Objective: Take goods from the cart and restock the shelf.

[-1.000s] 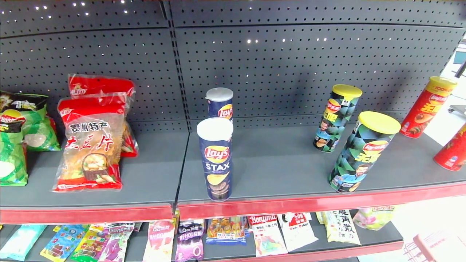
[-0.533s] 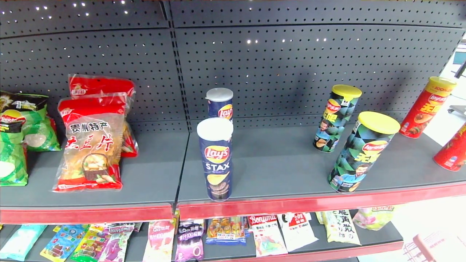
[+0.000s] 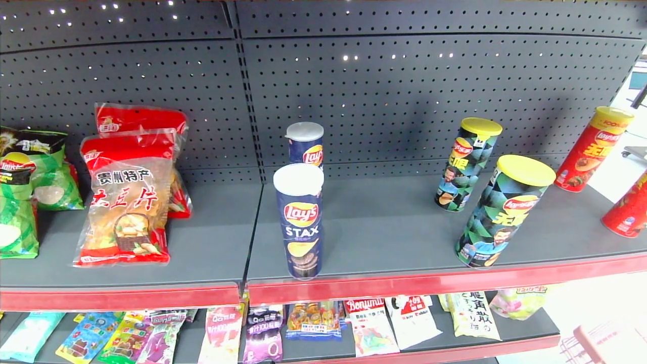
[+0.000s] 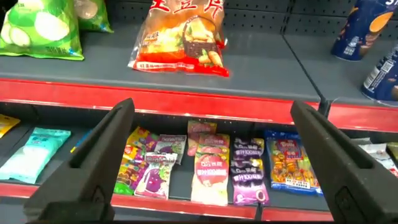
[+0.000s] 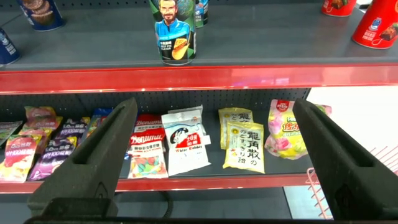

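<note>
Hovering before the lower tier of the shelf [image 3: 384,227], the left hand [image 4: 208,168] is gaping wide and gripping nothing, its two dark fingers [image 4: 87,165] spread far apart. The right hand [image 5: 211,162] is hanging in the same way farther along that tier, fully spread and empty.

On the grey upper board, two blue canisters are standing upright one behind the other: the front blue canister [image 3: 299,222] is sitting at the red front edge and the rear blue canister [image 3: 305,143] is near the pegboard back. Well to their right, two green-and-black canisters [image 3: 500,212] with yellow lids are standing, one nearer the edge and one farther back. Two red canisters [image 3: 592,149] are standing at the far right end. To the left of the blue pair, red bags [image 3: 126,202] are leaning one against another, with green bags [image 3: 20,202] just beside them at the left end.

Small snack packets [image 3: 371,323] are lying in a row along the lower tier. A corner of the pink wire cart [image 3: 604,341] is showing low on the right, past the shelf's end; what it is carrying cannot be made out.
</note>
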Robot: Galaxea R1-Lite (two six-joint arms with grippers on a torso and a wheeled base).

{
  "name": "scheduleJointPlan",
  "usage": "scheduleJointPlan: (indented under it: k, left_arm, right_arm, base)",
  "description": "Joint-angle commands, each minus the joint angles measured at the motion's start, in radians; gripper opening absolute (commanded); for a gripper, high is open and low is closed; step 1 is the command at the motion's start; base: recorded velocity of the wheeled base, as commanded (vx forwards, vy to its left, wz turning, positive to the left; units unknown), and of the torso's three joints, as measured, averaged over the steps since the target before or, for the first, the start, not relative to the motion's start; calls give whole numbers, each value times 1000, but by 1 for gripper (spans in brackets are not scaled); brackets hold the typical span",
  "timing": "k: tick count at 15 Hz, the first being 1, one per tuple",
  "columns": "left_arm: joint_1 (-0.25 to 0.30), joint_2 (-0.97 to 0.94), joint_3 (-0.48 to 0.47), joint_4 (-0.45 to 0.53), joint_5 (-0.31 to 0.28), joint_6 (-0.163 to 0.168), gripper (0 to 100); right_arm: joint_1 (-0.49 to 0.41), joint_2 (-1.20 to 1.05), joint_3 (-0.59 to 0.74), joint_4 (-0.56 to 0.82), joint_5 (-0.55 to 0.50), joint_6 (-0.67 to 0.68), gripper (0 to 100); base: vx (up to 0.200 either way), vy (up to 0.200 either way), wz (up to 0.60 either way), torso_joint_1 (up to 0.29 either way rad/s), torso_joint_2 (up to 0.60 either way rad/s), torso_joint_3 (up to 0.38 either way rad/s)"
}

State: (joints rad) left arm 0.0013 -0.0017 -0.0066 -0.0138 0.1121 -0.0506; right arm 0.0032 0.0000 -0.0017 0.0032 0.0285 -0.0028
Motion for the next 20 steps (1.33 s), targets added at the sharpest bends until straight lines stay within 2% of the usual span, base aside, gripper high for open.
scheduleJointPlan:
  k: [1, 3, 4, 5, 7, 20]
  left_arm:
    - [0, 2, 0, 0, -2, 2, 100]
    - [0, 2, 2, 0, -20, 6, 100]
    - [0, 2, 5, 3, -51, 17, 100]
    - [0, 2, 7, 11, -88, 60, 100]
    - [0, 2, 7, 14, -126, 106, 100]
    - [0, 2, 7, 14, -124, 100, 100]
  right_arm:
    - [0, 0, 0, 0, 1, 0, 100]
    - [1, 0, 0, 0, 1, 0, 100]
    - [1, 0, 0, 0, 1, 0, 100]
    - [1, 0, 0, 0, 1, 0, 100]
    - [1, 0, 0, 0, 1, 0, 100]
    - [1, 2, 0, 0, 1, 0, 100]
  base:
    - [0, 0, 0, 0, 0, 0]
    - [0, 0, 0, 0, 0, 0]
    - [0, -200, 0, 2, 2, 7]
    - [0, -200, 0, -2, -2, 12]
    - [0, -200, 0, 0, 5, 7]
    - [0, -200, 0, 5, 3, 2]
